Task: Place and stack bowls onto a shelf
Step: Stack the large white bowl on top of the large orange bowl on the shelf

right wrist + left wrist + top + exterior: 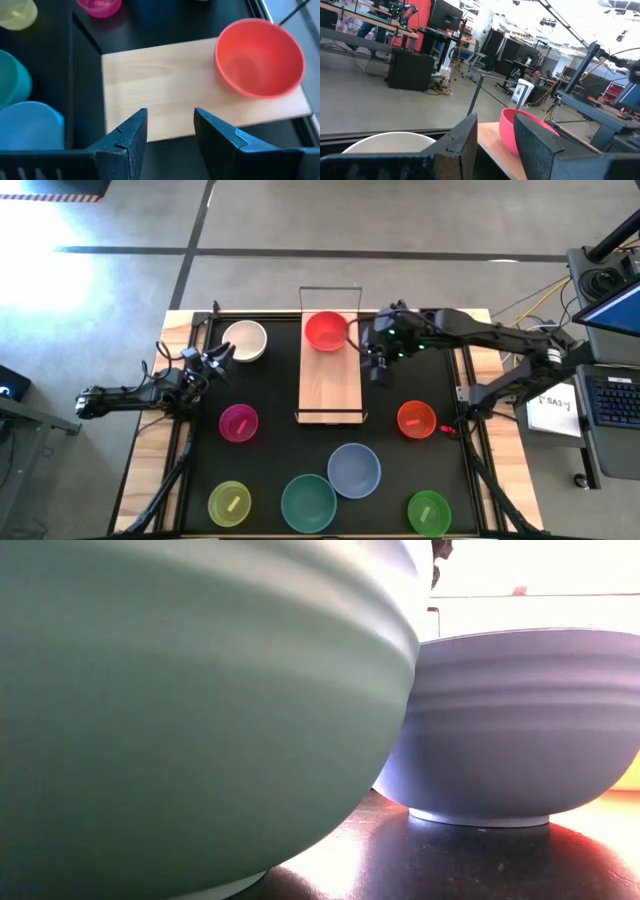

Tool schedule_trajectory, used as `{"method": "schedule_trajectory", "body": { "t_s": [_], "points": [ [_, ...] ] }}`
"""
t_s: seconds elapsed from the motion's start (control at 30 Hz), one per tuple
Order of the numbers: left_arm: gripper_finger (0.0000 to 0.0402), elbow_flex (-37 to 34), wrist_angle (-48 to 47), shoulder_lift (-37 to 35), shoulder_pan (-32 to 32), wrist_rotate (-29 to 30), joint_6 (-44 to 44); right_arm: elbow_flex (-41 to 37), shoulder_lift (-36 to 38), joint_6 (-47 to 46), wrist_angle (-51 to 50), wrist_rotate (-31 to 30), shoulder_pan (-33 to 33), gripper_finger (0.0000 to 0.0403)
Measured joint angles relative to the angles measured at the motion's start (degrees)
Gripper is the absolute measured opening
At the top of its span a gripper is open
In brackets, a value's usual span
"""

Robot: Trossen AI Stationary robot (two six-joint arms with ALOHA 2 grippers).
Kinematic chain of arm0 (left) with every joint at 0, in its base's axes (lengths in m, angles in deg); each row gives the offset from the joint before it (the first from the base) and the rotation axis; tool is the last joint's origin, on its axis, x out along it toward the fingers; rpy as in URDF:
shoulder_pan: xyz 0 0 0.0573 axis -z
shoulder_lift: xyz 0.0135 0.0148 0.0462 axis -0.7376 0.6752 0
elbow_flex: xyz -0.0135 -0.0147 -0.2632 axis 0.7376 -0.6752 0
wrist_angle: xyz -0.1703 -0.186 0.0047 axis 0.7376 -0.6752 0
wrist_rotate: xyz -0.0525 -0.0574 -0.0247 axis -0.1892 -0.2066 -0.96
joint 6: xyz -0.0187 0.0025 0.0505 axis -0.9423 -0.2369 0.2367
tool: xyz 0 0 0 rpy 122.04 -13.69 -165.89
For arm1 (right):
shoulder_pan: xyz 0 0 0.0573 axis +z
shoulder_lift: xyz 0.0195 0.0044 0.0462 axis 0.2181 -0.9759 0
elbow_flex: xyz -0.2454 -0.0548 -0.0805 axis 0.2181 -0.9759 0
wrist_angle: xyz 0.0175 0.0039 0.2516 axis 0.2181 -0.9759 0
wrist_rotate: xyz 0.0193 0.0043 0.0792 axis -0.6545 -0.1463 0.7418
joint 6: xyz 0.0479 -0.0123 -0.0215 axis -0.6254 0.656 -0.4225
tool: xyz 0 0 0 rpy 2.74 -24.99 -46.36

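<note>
Black mat covering a light-wood table, grey concrete floor all round with dark seam lines. The shelf is lying lengthwise at mid-table, wire frame at both ends; a red bowl is sitting on its far end, the rest of the board bare. The right gripper is hovering just beside the shelf's right edge, near the red bowl, fingers spread and holding nothing – its wrist view is looking down on board and bowl between the open fingers. The left gripper is waiting at the table's left, close to the white bowl, fingers parted and empty. Remaining bowls are sitting on the mat: magenta bowl left of the shelf, orange bowl right of it, and along the near edge a yellow-green bowl, teal bowl, grey-blue bowl and green bowl – teal and grey-blue touching or nearly so, filling the low view. Beyond the table, the left wrist view is showing an open workshop: desks, black cabinets, a red panel, cabling on the floor. A desk with a laptop is standing to the right.
</note>
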Motion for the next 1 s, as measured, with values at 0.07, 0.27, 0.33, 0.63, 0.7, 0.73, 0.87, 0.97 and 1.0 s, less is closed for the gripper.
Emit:
{"method": "schedule_trajectory", "body": {
  "t_s": [0.07,0.27,0.33,0.63,0.7,0.73,0.87,0.97,1.0],
  "points": [
    [0.0111,0.0,0.4,0.0,0.0,0.0,0.0,-0.9,2.0,-1.7,-0.3,-0.7,0.9,0.015],
    [0.0111,0.0,0.2,0.2,0.0,0.0,0.0,-5.8,7.3,-7.4,-1.6,-6.4,2.5,0.015],
    [0.0111,0.0,0.7,0.4,-0.1,0.8,0.0,-7.8,8.9,-9.2,-1.5,-7.4,2.4,0.0148],
    [0.0109,2.1,-5.0,2.5,-0.1,-5.0,0.7,-15.4,13.6,-16.2,-1.2,-7.6,2.4,0.0148],
    [0.0107,4.3,-11.2,4.0,-0.1,-5.1,-2.0,-16.2,14.1,-16.5,-1.2,-7.7,2.4,0.0148],
    [0.0106,5.6,-14.6,4.9,-0.1,-5.4,-3.6,-16.5,14.4,-16.5,-1.1,-7.7,2.4,0.0148],
    [0.0097,11.0,-25.3,9.5,-0.1,-7.0,-6.6,-16.7,14.9,-17.2,-1.1,-7.7,2.4,0.0148],
    [0.0091,14.6,-34.0,13.6,-0.1,-7.1,-6.7,-16.7,14.9,-17.3,-1.2,-7.7,2.4,0.0145],
    [0.0089,15.4,-36.2,15.0,-0.1,-7.1,-7.8,-16.7,14.9,-17.4,-1.2,-7.6,2.4,0.0144]
  ]
}}
